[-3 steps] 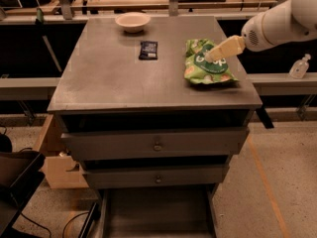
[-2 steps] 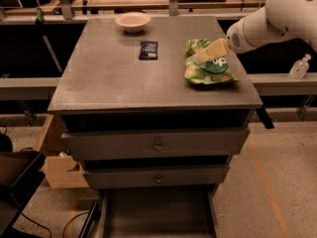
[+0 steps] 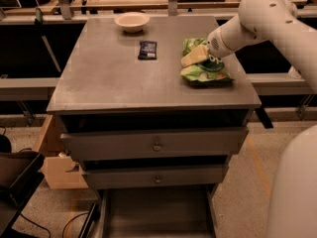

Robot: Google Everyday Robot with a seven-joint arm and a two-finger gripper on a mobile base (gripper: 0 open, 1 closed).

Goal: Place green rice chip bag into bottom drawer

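- Reaching in from the right, the robot's white arm holds its gripper at the green rice chip bag, which lies flat on the grey cabinet top, on its right half and near the right edge.
- We see the gripper's tan end laid across the bag's upper left part. We cannot tell whether it touches the crinkled foil or hangs just above it, nor whether the gripper is spread or pressed together.
- We note the bag's dark green round logo showing just to the right of the gripper.
- We find a small black packet near the middle of the top, to the left of the bag and apart from it, and a pale bowl by the back edge, beyond the packet.
- We look down the cabinet's front to two upper drawers, the top drawer and the middle drawer, each with a round knob at its centre.
- We see the bottom drawer pulled out toward us at floor level, its flat grey floor showing, well apart from the bag above.
- We make out a cardboard box on the ground to the cabinet's left and part of the robot's pale body at lower right.
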